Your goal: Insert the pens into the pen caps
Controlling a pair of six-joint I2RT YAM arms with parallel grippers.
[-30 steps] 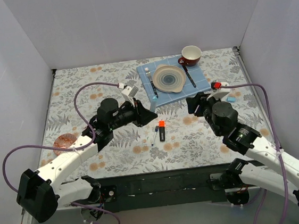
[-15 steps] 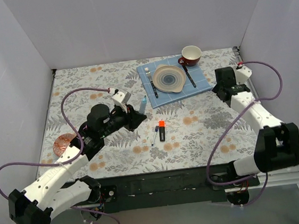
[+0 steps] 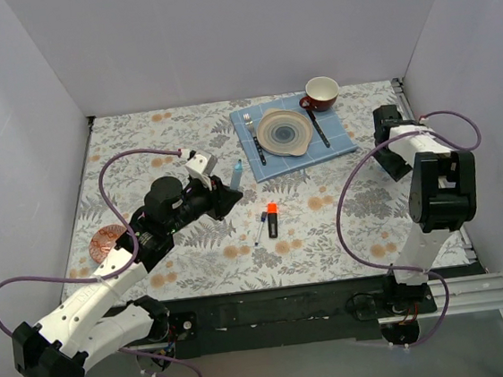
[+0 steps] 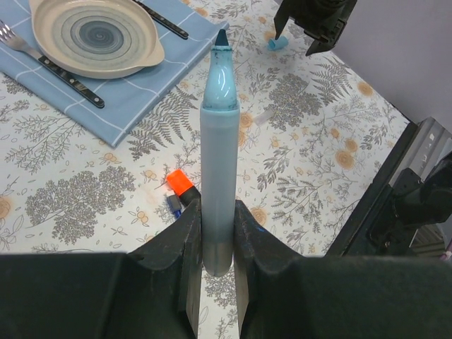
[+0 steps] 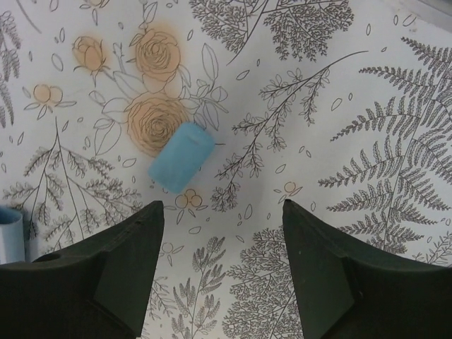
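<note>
My left gripper is shut on the light-blue marker, which stands out between its jaws in the left wrist view, uncapped tip pointing away. A short black marker with an orange end and a thin pen with a blue end lie mid-table. My right gripper is open and empty at the far right, just above the cloth. A light-blue cap lies on its side just ahead of its left finger; it also shows in the left wrist view. No red pen shows.
A blue placemat at the back holds a plate, a fork and a knife. A red cup stands behind it. A small brown dish sits at the left. A light-blue object shows at the right wrist view's left edge.
My right arm has swung from mid-table to the far right edge and now hangs over the light-blue cap. My left gripper has drawn back leftward with the marker.
</note>
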